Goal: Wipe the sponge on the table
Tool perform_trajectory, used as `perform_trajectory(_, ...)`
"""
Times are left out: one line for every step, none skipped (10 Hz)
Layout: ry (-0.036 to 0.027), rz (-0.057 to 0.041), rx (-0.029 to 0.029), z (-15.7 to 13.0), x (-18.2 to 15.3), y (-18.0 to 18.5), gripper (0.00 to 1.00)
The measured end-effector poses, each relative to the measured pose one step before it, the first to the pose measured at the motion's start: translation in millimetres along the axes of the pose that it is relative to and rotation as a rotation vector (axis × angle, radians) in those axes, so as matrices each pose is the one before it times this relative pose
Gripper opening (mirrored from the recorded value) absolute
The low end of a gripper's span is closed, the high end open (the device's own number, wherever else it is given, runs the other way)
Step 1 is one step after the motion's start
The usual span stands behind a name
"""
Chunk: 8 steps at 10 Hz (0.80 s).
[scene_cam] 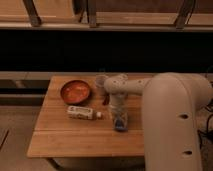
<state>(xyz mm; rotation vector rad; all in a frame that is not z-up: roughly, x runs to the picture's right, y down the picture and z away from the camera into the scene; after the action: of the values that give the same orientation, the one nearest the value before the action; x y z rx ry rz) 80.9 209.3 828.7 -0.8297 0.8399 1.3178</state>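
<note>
Camera view, centre frame: your gripper [119,118] points down at the table [65,136], fingers closed on the sponge [119,124], which rests on the planks just right of the bottle [82,113]. Bowl [76,91] sits upper left, cup [101,82] beside it.

Desk [60,135]: matt light-brown wood planks.
Pincer [119,119]: down at desk, pinching soft blue sponge [120,124].
Bowl [76,91], left of pincer: glossy orange.
Arm [170,115]: smooth pale shell.
</note>
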Motion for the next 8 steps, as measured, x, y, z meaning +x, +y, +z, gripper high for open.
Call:
perform_trajectory(0.00153, 0.01702, 0.00935, 1.52, -3.29, -8.73, 0.0)
perform_trajectory(-0.00393, 0.02482, 0.01286, 0.99, -8.35, -13.05, 0.0)
perform_trajectory(-0.0051, 0.01416, 0.00764, 0.29, -7.01, -7.51, 0.0)
perform_trajectory(-0.01462, 0.00894, 0.01297, -1.79, -13.87, -9.39, 0.0)
perform_trajectory(-0.01583, 0.00082, 0.01066, -2.88, -14.13, -4.93, 0.0)
perform_trajectory(-0.01102, -0.00261, 0.00872, -2.87, -12.51, -2.24, 0.0)
perform_trajectory(-0.00946, -0.0043, 0.00986, -2.31, -10.99, -1.88, 0.0)
perform_trajectory(-0.02044, -0.00818, 0.00691, -4.04, -17.77, 0.18, 0.0)
